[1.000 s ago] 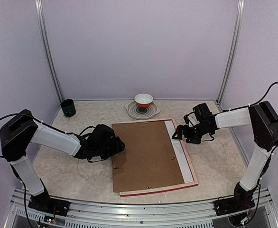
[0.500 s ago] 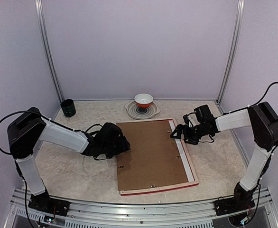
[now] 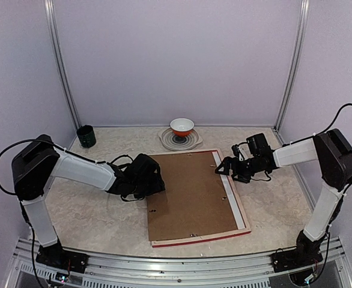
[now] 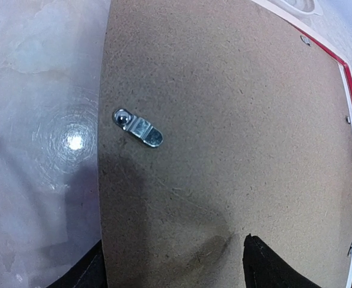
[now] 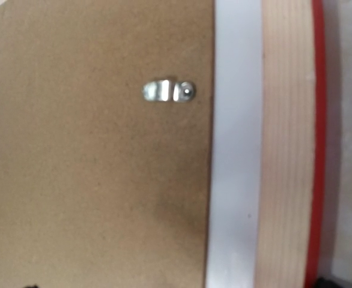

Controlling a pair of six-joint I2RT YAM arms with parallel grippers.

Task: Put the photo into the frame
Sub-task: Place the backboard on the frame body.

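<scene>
One backing board (image 3: 188, 195) seemingly covers the frame (image 5: 287, 150).

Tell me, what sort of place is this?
Likely a robot test booth: plain walls on metal posts close in one table, a left arm and right arm are bolted at its near edge, and a frame lies as a prop.

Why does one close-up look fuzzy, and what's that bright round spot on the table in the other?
Right wrist view: soft all over, the metal clip on the brown board smeared, probably too close to focus. Left wrist view: sharp; the spot is a light reflecting off the glossy table, and a dark shadow crosses the board's lower part. Top view: evenly lit, no strong glare.
</scene>
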